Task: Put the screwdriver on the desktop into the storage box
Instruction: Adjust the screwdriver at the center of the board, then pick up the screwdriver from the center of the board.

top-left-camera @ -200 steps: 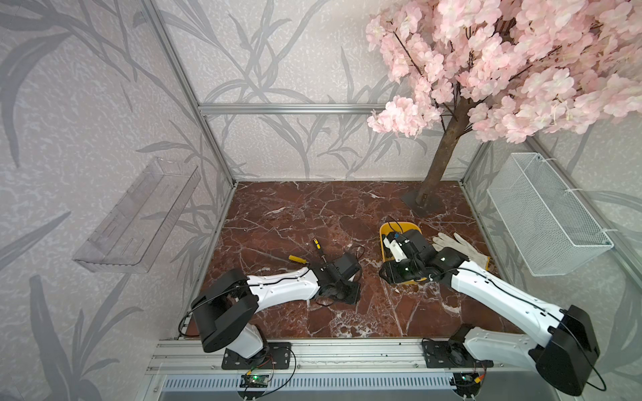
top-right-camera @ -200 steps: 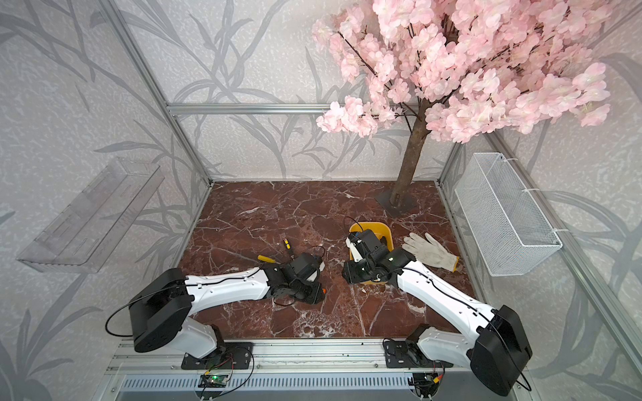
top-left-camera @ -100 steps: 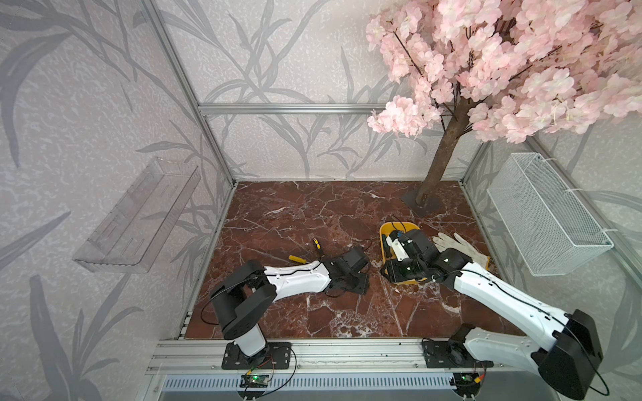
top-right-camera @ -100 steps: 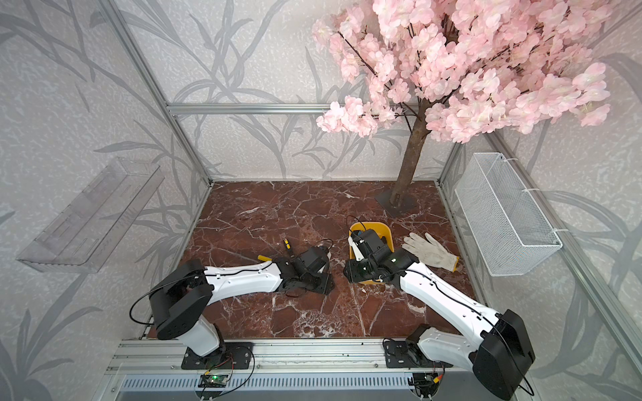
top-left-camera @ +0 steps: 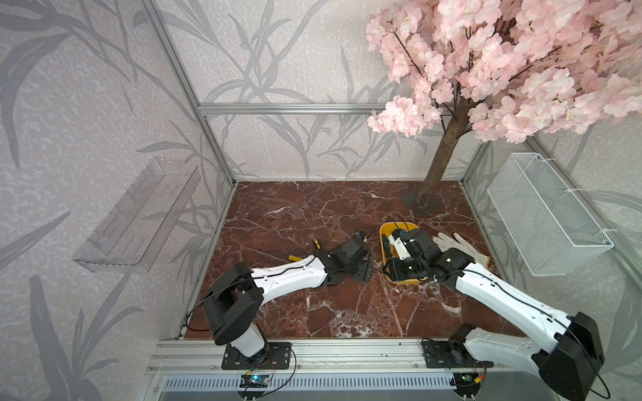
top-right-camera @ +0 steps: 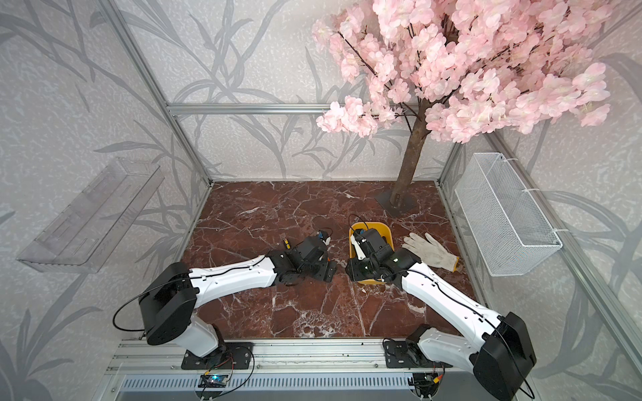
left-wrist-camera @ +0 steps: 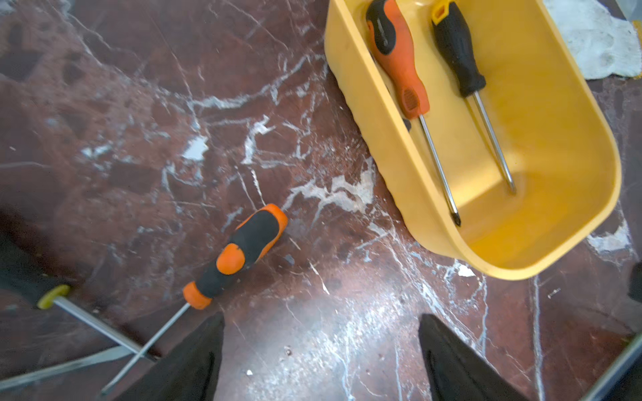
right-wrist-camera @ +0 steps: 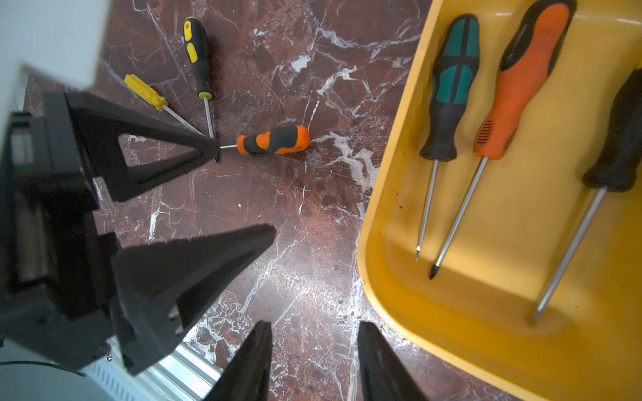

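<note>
The stubby orange-and-black screwdriver [left-wrist-camera: 243,253] lies on the reddish-brown marble desktop [left-wrist-camera: 139,139], handle toward the yellow plastic storage box [left-wrist-camera: 349,83], shaft toward the left gripper [left-wrist-camera: 319,317], jaws apart, empty; the right gripper [right-wrist-camera: 314,326] gapes empty too.

A: Hidden in both top views?
B: Most of the yellow box [top-left-camera: 406,281], under the right arm [top-left-camera: 448,260].
A: Cut off in the wrist views?
B: Box, glove [left-wrist-camera: 590,41], black-handled screwdriver [right-wrist-camera: 622,145]. Blurred: handle of the yellow-collared screwdriver [left-wrist-camera: 55,297]. Behind a finger [right-wrist-camera: 206,151] of the left gripper [right-wrist-camera: 246,189]: shaft of the stubby orange screwdriver [right-wrist-camera: 274,140].
</note>
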### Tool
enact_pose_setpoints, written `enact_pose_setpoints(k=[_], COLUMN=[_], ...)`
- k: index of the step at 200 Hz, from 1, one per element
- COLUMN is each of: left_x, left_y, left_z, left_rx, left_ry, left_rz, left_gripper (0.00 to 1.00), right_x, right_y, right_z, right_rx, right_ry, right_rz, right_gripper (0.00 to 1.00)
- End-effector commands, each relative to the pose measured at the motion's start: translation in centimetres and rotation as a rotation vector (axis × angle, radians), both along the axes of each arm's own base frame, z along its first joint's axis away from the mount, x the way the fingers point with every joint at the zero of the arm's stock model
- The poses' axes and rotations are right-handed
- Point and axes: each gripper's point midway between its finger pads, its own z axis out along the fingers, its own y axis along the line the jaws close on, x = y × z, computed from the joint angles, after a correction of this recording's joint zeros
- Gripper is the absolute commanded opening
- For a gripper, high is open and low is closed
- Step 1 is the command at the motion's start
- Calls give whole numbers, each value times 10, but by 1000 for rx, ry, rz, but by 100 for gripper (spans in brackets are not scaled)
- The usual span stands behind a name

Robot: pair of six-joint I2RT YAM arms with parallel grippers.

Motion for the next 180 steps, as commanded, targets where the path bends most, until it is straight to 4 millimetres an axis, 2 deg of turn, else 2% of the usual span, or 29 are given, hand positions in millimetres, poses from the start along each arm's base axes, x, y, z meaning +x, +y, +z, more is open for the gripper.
enact_pose_setpoints(k=[1, 24, 69, 112, 124, 135, 158, 180], left_x=[15, 28, 56, 56, 56, 57, 59, 60], left_y=[17, 28, 39, 37, 38, 40, 42, 45], left_z=[-9, -27, -43, -63, -70, -75, -80, -82], left_rx=[142, 232, 266, 301, 310, 316, 320, 312], left_ry=[4, 17, 41, 92, 103, 114, 122, 129], left_rz=[-24, -26, 27, 5, 11, 18, 33, 51], left_gripper=[87, 81, 73, 65, 58, 56, 55, 48], right_x=[4, 3, 0, 1, 1, 2, 1, 4], right_y=[-6, -8, -12, -17, -17, -17, -17, -22], right_z=[19, 21, 21, 22, 21, 20, 17, 15], right_rx=[6, 12, 12, 15, 17, 20, 22, 11], right_ry=[-49, -58, -55, -63, -60, -60, -54, -53], right_rz=[-11, -17, -25, -42, -47, -50, -55, -87], right_gripper=[44, 44, 44, 44, 45, 45, 44, 45])
